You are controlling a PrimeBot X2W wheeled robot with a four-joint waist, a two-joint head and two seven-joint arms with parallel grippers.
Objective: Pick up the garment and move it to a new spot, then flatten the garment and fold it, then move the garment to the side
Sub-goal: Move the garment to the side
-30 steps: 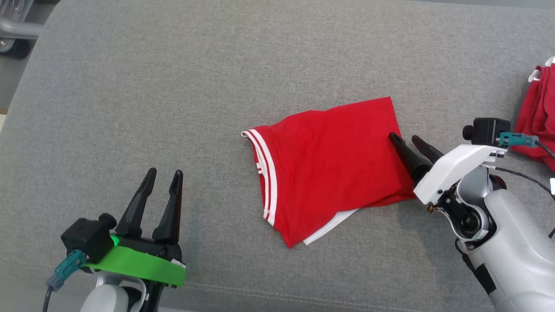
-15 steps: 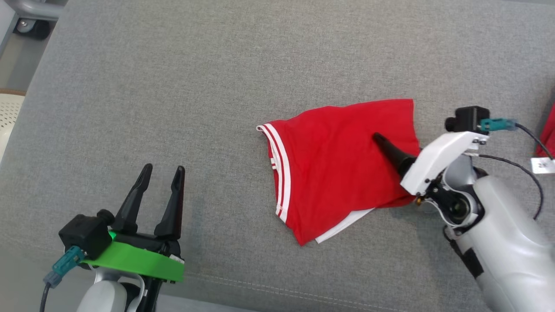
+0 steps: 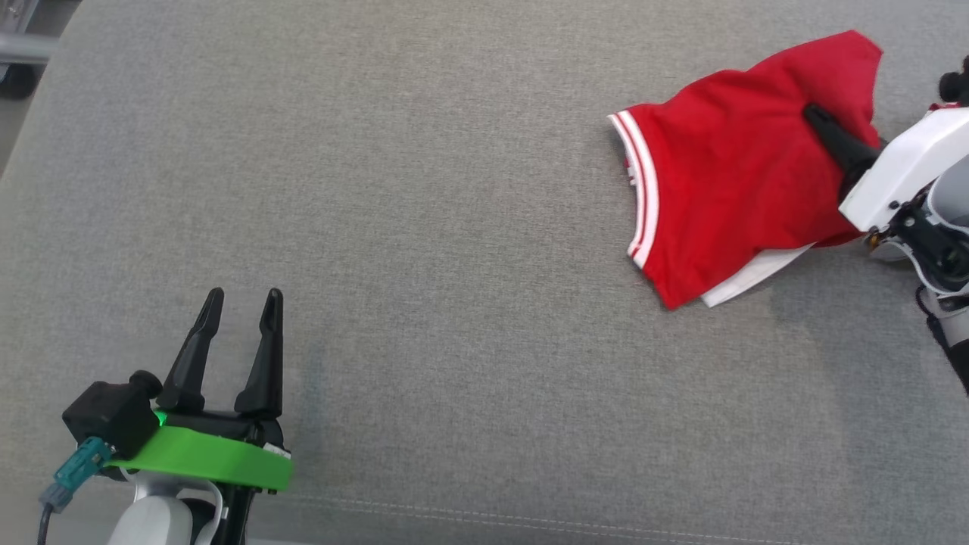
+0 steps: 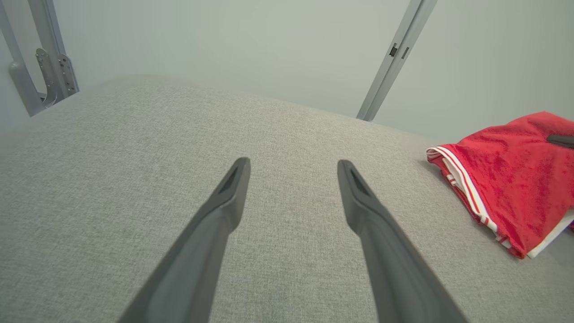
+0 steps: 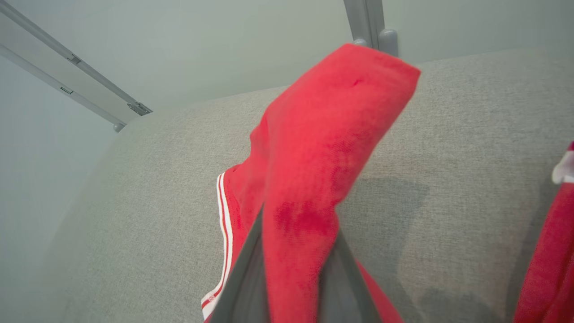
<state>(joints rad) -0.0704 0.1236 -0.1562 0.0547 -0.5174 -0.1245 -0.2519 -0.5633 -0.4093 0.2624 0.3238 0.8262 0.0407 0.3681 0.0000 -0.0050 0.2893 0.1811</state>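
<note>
I have the right gripper [image 3: 817, 117] closed on the garment [image 3: 719, 174]. In the head view one dark finger lies across the top of the red cloth near its right side. The right wrist view shows a fold of the red fabric [image 5: 323, 134] pinched between the two fingers [image 5: 244, 273], so the grip is narrow and loaded. From that pinch the cloth rises and flops forward over the fingertips, and it casts a shadow on the grey fabric surface [image 3: 454, 227] behind it.

The garment sits at the upper right of the head view, far from my left arm. Its white-striped hem faces left, and a white layer peeks out along its lower edge. In the left wrist view the striped edge of the garment [image 4: 506, 179] rests on the surface at the far right.

The left gripper [image 3: 244, 299] is at the lower left of the head view, fingers spread wide and holding nothing. Between its two fingers I see only grey weave [image 4: 293, 163].

A second piece of red cloth [image 5: 551, 251] shows at the right edge of the right wrist view, apart from the one I am holding. Grey metal frame bars [image 4: 394, 58] stand beyond the far edge of the surface.
</note>
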